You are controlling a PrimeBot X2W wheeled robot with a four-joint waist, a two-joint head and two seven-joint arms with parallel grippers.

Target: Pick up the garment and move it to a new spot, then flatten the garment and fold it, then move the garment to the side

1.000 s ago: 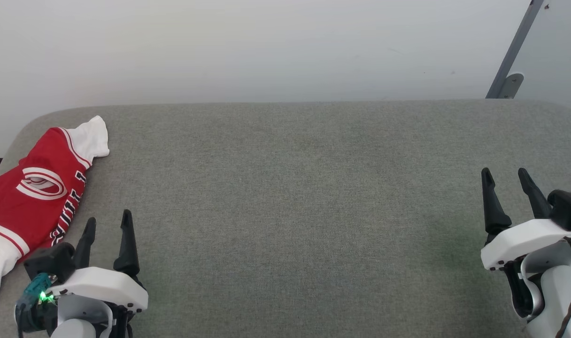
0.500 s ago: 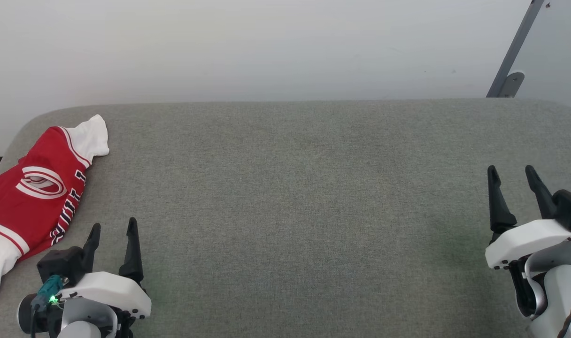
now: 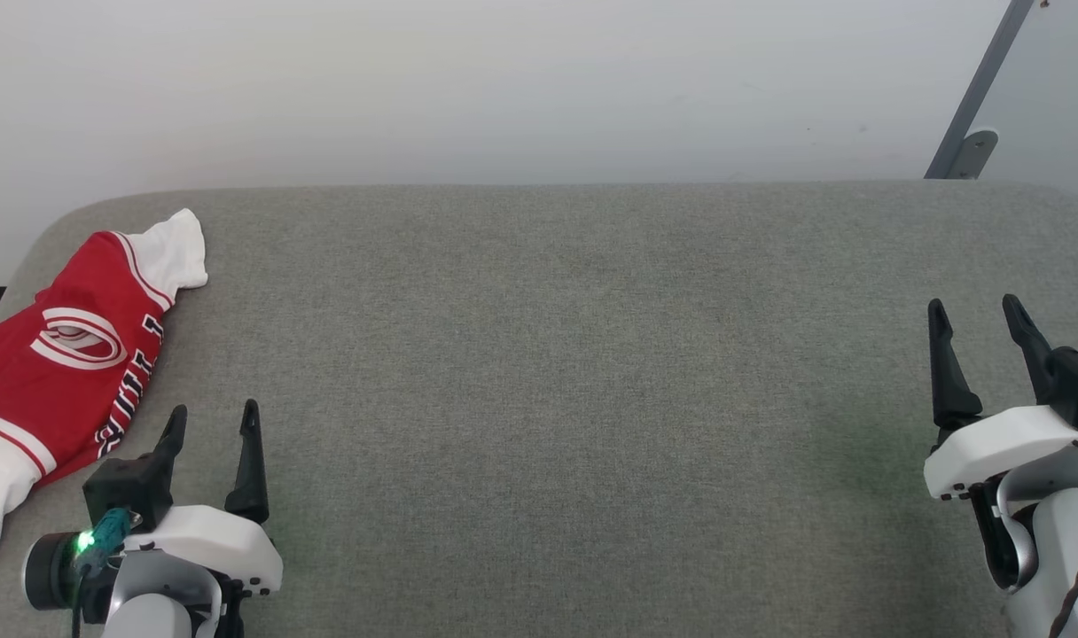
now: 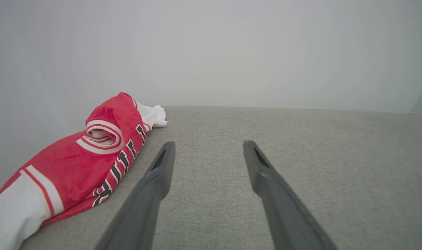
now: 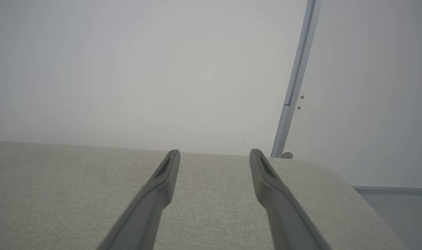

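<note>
The garment (image 3: 65, 359), a red jersey-style T-shirt with white sleeve ends, a white-trimmed neck opening and dark lettering, lies folded into a long bundle at the far left edge of the grey padded surface (image 3: 548, 372). In the left wrist view the garment (image 4: 79, 163) sits left of my fingers. My left gripper (image 3: 213, 409) hovers open just right of the garment's near end, nothing between its fingers. My right gripper (image 3: 973, 306) stands open and empty at the far right; in the right wrist view the right gripper (image 5: 214, 152) points over bare fabric.
A pale wall (image 3: 503, 89) rises behind the surface. A grey metal post with a bracket (image 3: 969, 146) stands at the back right. The surface's rounded corners fall away at both ends, with floor (image 5: 398, 205) beyond the right end.
My left gripper has barely moved, staying just right of the garment. My right gripper has drifted a little up and right. The garment stays put.
</note>
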